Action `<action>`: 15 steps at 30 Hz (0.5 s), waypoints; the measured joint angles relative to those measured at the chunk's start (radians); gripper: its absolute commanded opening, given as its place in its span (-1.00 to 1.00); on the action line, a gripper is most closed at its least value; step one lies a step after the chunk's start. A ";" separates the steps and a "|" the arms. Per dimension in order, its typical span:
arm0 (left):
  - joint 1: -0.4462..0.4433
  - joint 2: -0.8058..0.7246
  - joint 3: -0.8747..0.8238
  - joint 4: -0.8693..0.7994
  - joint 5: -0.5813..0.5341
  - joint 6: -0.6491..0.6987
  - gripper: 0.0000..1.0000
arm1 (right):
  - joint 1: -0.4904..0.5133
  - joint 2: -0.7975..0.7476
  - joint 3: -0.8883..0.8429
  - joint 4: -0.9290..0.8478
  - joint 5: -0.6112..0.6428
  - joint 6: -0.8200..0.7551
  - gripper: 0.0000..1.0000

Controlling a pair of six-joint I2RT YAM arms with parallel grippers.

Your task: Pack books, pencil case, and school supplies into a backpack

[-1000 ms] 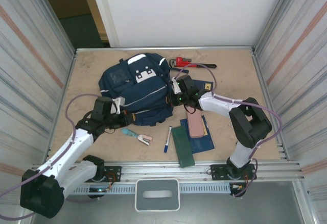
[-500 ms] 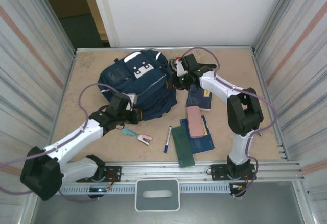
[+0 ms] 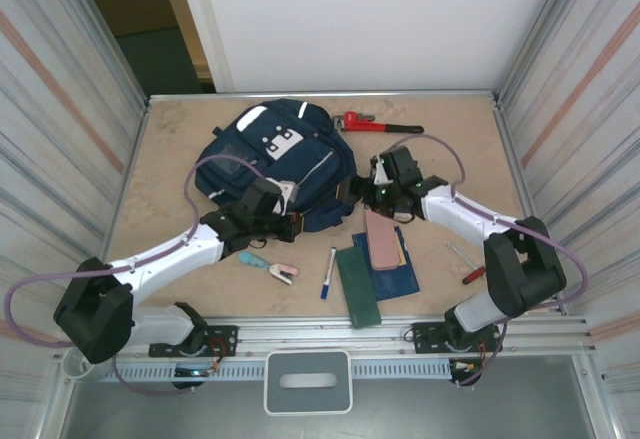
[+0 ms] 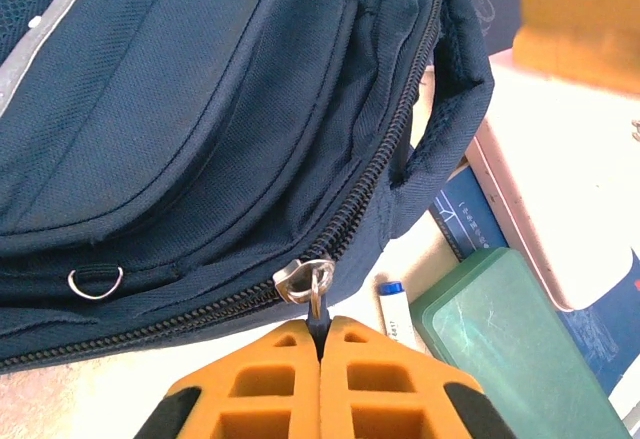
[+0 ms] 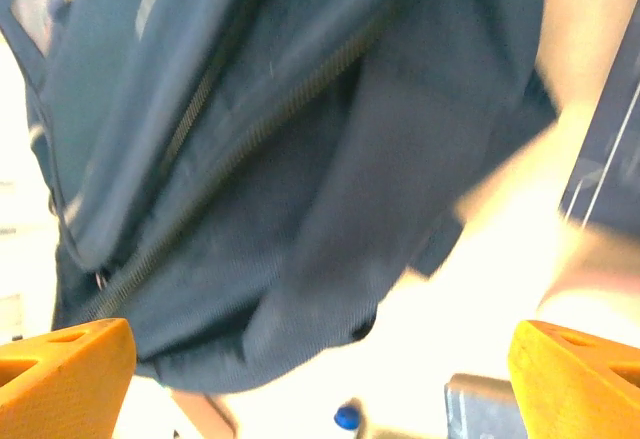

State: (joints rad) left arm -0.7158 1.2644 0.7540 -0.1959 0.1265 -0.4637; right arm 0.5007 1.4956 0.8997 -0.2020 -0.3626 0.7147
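now the right gripper (image 3: 372,191) lets go of the backpack (image 3: 275,164)

a second ago the right gripper was shut against the backpack's right side. its jaws now stand wide apart, just off the fabric, holding nothing. the left gripper (image 4: 320,344) stays clamped on the zip pull (image 4: 305,281) at the backpack's near edge, and the zip (image 4: 390,149) looks closed. nothing is packed yet: the pencil case (image 3: 380,241), books (image 3: 398,277), marker (image 3: 328,272) and stapler (image 3: 270,265) all lie just on the near and right sides of the backpack. the backpack seems set in place, so drawing the zip open likely comes next.
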 measured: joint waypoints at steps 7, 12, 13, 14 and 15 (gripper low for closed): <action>-0.006 0.000 -0.001 0.014 -0.014 0.000 -1.00 | 0.093 0.059 -0.034 0.159 0.015 0.131 0.34; -0.006 -0.021 -0.006 0.006 -0.046 0.001 -1.00 | 0.079 0.098 -0.040 0.251 0.016 0.179 -0.63; -0.007 -0.029 -0.006 -0.002 -0.063 0.005 -1.00 | 0.075 0.097 -0.040 0.261 0.010 0.182 -0.74; -0.010 -0.041 -0.007 -0.016 -0.090 0.008 -1.00 | 0.069 0.093 -0.040 0.269 0.000 0.179 -0.80; -0.011 -0.051 -0.009 -0.027 -0.115 0.010 -1.00 | 0.063 0.089 -0.040 0.271 -0.007 0.174 -0.83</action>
State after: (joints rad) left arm -0.7265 1.2129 0.7448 -0.2230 0.0113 -0.4534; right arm 0.5640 1.5848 0.8593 0.0689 -0.3698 0.8886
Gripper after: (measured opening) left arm 0.060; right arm 0.123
